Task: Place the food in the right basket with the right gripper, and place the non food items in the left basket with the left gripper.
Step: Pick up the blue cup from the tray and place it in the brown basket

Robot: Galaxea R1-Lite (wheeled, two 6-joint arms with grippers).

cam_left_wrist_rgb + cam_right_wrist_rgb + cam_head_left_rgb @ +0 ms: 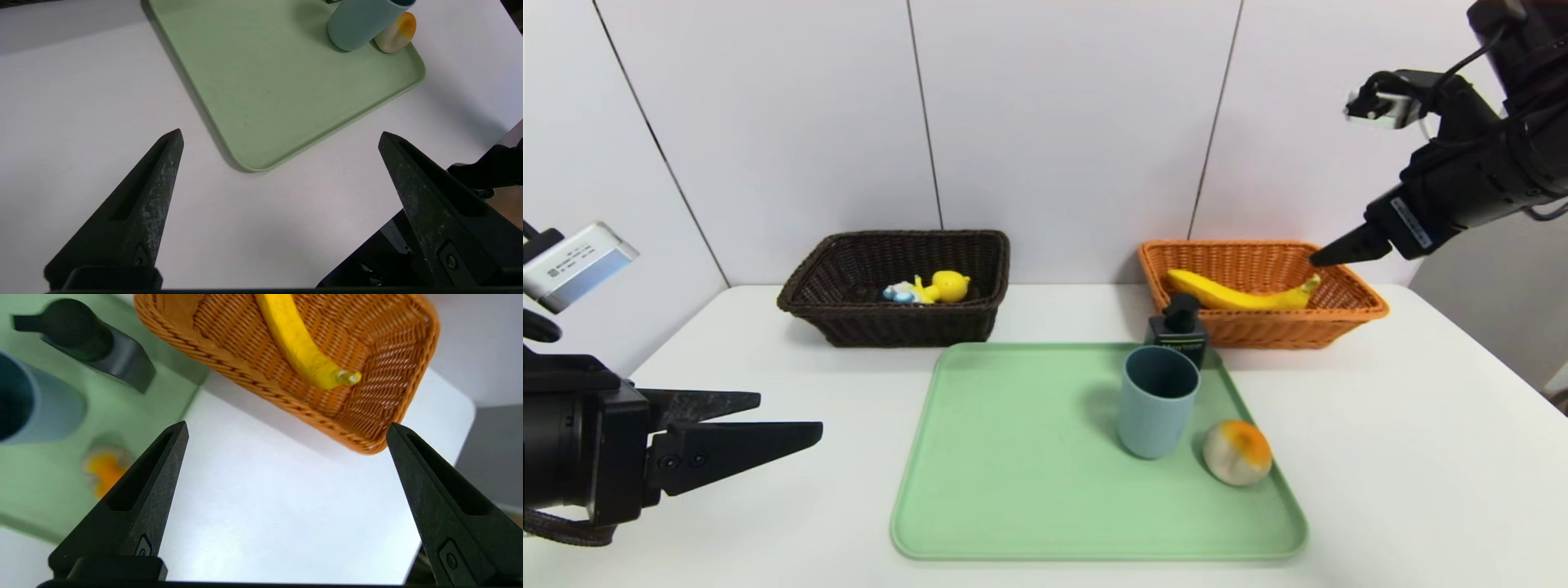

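Left gripper [788,420] waits nearest, fingers apart. On the tray [1013,457], the round fruit [1237,452] sits at four o'clock of the cup [1156,400] (close, so approach from the far side). Right gripper [286,433], jaws wide and empty, hovers above the table in front of the right basket [1339,310], where the banana [1241,294] lies.

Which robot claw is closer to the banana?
The right. The right gripper hangs open above the table, just in front of the orange basket's near right corner, close to the banana. The left gripper waits open far away, left of the green tray.
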